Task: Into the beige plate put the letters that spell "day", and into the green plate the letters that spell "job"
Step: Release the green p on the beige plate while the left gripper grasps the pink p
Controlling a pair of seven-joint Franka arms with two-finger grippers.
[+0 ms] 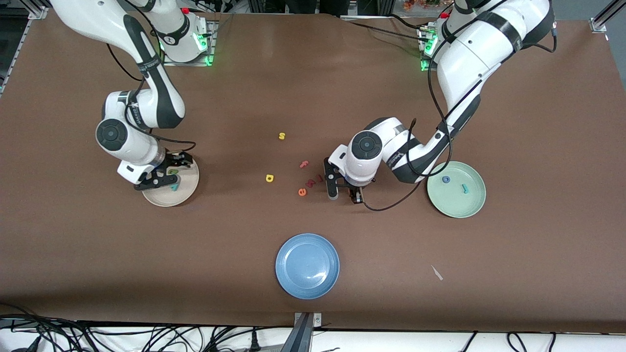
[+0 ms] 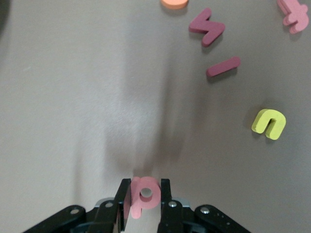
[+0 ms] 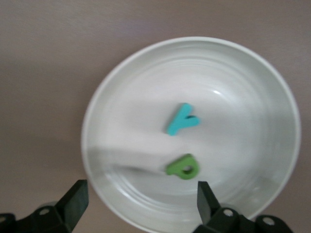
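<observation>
My left gripper (image 1: pixel 344 191) (image 2: pixel 145 200) is shut on the pinkish-red b (image 2: pixel 145 194), just above the table beside the loose letters. The green plate (image 1: pixel 459 204) at the left arm's end holds the blue o (image 1: pixel 446 179) and the teal j (image 1: pixel 464 188). My right gripper (image 1: pixel 164 174) (image 3: pixel 141 204) hangs open and empty over the beige plate (image 1: pixel 188 189) (image 3: pixel 97 121). In that plate lie the dark green d (image 1: pixel 172 171) (image 3: pixel 183 166) and the teal y (image 1: pixel 174 187) (image 3: pixel 181 120). The yellow a (image 1: pixel 269 178) (image 2: pixel 268 123) lies on the table mid-way between the arms.
A yellow s (image 1: pixel 281 136), a pink f (image 1: pixel 304 164), an orange e (image 1: pixel 302 192) and two dark red letters (image 1: pixel 309 183) lie near the left gripper. A blue plate (image 1: pixel 307 265) sits nearer the front camera. A white scrap (image 1: pixel 436 272) lies on the cloth.
</observation>
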